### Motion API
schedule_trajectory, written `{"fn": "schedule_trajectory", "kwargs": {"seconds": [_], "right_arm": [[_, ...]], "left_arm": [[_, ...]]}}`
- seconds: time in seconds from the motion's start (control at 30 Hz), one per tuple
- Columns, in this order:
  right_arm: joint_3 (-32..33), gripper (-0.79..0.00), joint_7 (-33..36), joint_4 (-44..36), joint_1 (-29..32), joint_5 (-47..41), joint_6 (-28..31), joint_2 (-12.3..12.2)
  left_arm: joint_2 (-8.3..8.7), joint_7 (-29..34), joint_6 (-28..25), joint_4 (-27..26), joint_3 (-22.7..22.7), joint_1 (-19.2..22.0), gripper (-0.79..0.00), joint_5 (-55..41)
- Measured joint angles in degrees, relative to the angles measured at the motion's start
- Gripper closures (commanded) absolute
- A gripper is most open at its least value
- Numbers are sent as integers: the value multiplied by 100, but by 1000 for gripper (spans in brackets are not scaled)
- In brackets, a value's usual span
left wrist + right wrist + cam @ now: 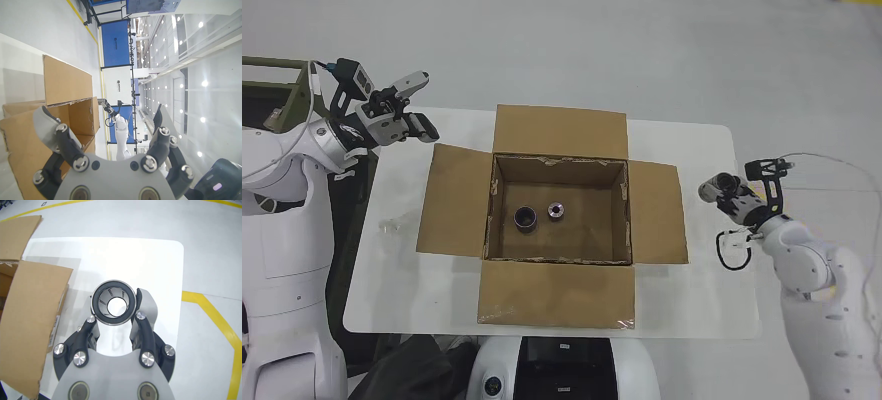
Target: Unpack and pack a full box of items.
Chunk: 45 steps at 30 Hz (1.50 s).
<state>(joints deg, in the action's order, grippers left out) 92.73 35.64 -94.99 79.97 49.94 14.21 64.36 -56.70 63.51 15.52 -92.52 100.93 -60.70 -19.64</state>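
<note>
Labelled box (37, 313); right jaws grip cylinder (113, 284)

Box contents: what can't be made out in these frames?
- Top view: the two parts in the box are too small to identify or to match to the sleeve.
- Left wrist view: the near flap hides the box floor.
- Right wrist view: a flap covers the box's inside, and the picture's edge cuts it off.
- Right gripper: the height of its sleeve above the table is unclear.
</note>
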Motion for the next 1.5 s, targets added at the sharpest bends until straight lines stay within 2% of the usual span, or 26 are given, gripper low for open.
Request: {"fn": "schedule_trajectory", "kwargs": {"seconds": [0.43, 1.0, 1.13, 1.23, 1.27, 1.33, 1.5], "right_arm": [[-51, 0, -723, 816, 138, 194, 90, -12], [-328, 0, -1166, 1843, -350, 127, -210, 34], [-413, -163, -1184, 1891, -389, 223, -258, 40], [-458, -425, -1205, 1901, -396, 257, -295, 45], [-468, -576, -1211, 1902, -396, 265, -303, 45], [-488, -785, -1220, 1896, -392, 278, -316, 47], [-488, -785, -1274, 1845, -356, 271, -328, 45]], "left_arm": [[0, 0, 0, 0, 0, 0, -785, 0], [0, 0, 0, 0, 0, 0, -785, 0], [0, 0, 0, 0, 0, 0, -785, 0], [0, 0, 0, 0, 0, 0, -785, 0], [0, 0, 0, 0, 0, 0, -785, 0], [0, 0, 0, 0, 0, 0, -785, 0], [0, 0, 0, 0, 0, 0, -785, 0]]}}
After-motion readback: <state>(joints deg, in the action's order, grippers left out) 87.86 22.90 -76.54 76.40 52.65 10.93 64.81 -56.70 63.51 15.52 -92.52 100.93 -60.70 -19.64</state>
